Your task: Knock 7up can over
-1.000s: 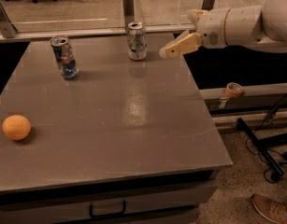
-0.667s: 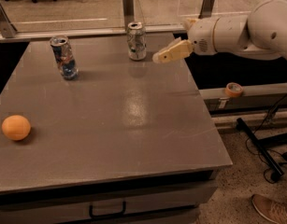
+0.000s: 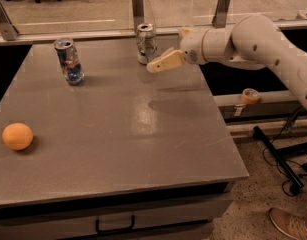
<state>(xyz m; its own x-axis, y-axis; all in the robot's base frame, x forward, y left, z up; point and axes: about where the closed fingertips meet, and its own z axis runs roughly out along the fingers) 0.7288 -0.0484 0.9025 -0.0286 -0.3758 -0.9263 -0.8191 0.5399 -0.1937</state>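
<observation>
Nearest the camera, an orange (image 3: pixel 17 136) lies on the grey tabletop (image 3: pixel 118 139), well apart from the 7up can (image 3: pixel 146 44) and off to its near left. Farther back, a silver can with blue and red markings (image 3: pixel 69 61) stands upright to the left of the 7up can. The claw (image 3: pixel 164 62) has swung in from the right and dropped a little over the last second, so it now sits just right of the 7up can, level with its upper half. The 7up can stands upright at the far edge as before, so the knock looks about to happen, not done. The claw is apart, but I cannot tell whether its tip already touches the can. The arm is cut off at the right edge.
</observation>
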